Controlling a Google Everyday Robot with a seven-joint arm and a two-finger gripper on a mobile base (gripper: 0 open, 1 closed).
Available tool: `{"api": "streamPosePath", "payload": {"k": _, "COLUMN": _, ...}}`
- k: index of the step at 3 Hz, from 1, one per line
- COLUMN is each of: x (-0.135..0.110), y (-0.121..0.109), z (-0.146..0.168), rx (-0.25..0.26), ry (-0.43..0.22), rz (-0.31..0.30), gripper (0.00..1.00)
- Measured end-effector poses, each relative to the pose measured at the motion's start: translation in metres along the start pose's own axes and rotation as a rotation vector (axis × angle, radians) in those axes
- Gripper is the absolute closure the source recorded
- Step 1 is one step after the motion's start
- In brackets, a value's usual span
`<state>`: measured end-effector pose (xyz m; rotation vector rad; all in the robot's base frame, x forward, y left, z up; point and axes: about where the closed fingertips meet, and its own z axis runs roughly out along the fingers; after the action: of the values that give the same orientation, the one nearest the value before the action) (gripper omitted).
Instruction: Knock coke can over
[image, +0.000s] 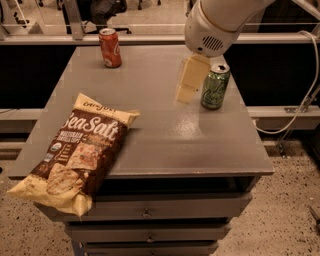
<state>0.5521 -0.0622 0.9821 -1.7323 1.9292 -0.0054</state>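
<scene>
Nearest, the sea salt chip bag (75, 150) overhung the desk (165, 145). My hand (187, 80) hovered just beside the green can (215, 86); open or closed, I couldn't tell. At the far-left corner the coke can (110, 47) stood upright, well apart: nothing done yet.

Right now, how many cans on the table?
2. The coke can stands upright at the far left corner; the green can stands near the right edge, with the gripper just to its left. None appears hidden.
</scene>
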Motion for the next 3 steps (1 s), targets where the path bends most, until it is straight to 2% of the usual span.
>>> {"api": "streamPosePath", "payload": {"k": 1, "x": -0.024, "y": -0.031, "z": 0.032, "rx": 0.04, "ry": -0.067, "rz": 0.032, "gripper": 0.0}}
{"api": "streamPosePath", "payload": {"k": 3, "x": -0.105, "y": -0.118, "z": 0.124, "rx": 0.138, "ry": -0.222, "rz": 0.095, "gripper": 0.0}}
